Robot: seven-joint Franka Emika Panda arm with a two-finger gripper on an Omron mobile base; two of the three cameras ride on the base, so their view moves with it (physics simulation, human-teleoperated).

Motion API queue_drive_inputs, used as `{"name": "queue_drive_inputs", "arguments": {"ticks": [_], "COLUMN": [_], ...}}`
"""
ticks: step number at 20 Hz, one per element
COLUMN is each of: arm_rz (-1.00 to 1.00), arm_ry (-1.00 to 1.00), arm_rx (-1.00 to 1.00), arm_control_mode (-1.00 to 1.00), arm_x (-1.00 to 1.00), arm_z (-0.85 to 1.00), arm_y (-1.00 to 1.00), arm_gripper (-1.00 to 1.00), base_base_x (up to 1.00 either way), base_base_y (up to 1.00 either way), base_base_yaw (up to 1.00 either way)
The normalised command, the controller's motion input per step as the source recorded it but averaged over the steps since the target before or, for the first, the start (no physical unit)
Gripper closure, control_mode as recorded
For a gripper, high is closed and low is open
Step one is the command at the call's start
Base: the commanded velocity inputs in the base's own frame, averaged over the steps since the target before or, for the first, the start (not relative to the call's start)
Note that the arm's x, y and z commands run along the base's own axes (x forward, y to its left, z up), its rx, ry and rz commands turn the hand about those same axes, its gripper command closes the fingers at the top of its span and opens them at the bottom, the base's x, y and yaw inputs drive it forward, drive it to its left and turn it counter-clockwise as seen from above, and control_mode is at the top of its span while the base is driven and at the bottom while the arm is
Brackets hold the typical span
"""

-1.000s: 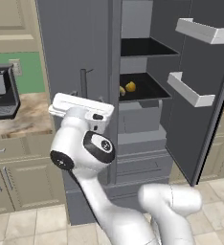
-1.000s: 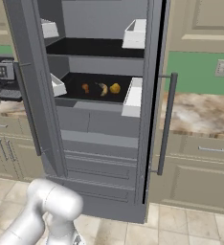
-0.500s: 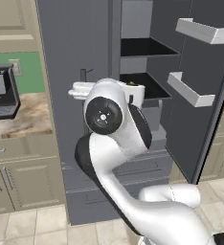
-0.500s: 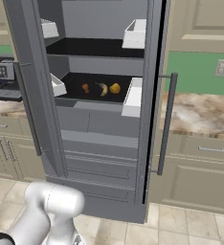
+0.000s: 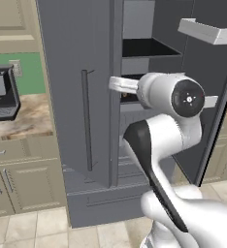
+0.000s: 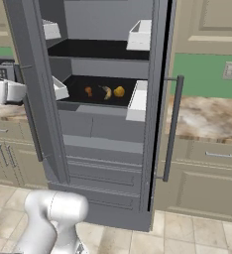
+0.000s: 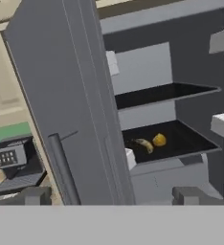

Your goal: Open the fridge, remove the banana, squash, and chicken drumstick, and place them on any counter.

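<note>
Fridge doors stand open so the shelf's drumstick, banana and squash are reachable; gripper jaws apart, empty.

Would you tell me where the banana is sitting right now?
In the right base view the banana lies on the fridge's lower black shelf, between the chicken drumstick on its left and the squash on its right.

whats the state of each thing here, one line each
fridge: both doors open, bottom drawers shut
banana: lying on the lower shelf
squash: on the same shelf, right of the banana
drumstick: on the same shelf, left of the banana
claw: open, empty, outside the fridge
</note>
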Motion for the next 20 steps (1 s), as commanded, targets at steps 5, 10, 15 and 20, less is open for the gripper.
{"name": "queue_drive_inputs", "arguments": {"ticks": [5, 10, 15, 20], "arm_rz": [0.23, 0.15, 0.08, 0.01], "arm_ry": [0.03, 0.12, 0.12, 0.08], "arm_rx": [0.17, 0.16, 0.11, 0.03], "arm_control_mode": [-1.0, -1.0, -1.0, -1.0], "arm_x": [0.4, 0.32, 0.47, 0.59], "arm_z": [-0.15, -0.1, -0.12, -0.02], "arm_y": [-0.51, -0.66, -0.24, 0.0], "arm_gripper": [-1.0, -1.0, -1.0, -1.0], "base_base_x": [0.0, 0.0, 0.0, 0.0], "base_base_y": [0.0, 0.0, 0.0, 0.0], "base_base_yaw": [0.0, 0.0, 0.0, 0.0]}}
